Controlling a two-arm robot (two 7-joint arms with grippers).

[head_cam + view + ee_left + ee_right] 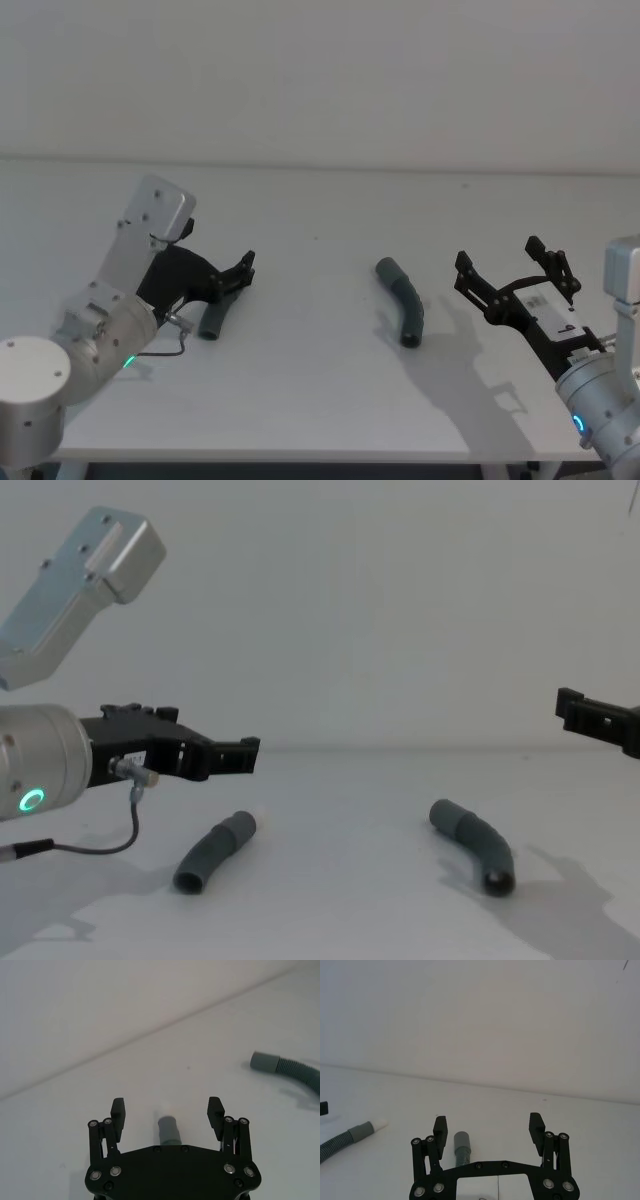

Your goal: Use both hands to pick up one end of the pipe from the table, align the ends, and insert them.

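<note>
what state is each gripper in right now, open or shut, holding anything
left gripper: jaws open, holding nothing, above the left pipe piece
right gripper: jaws open, holding nothing, near the right pipe piece

Two pipe pieces (213,852) (478,848), two grippers (167,1106) (488,1121), seemingly one table (320,220).

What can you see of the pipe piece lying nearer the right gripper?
The right-hand pipe piece is a short, dark grey tube that looks like flexible plastic, gently bent, with a ribbed middle and a smooth, lighter cuff at its far end. Its near end is an open dark mouth. It lies flat on the white table, touched by nothing; the open right gripper hovers beside it, apart.
</note>
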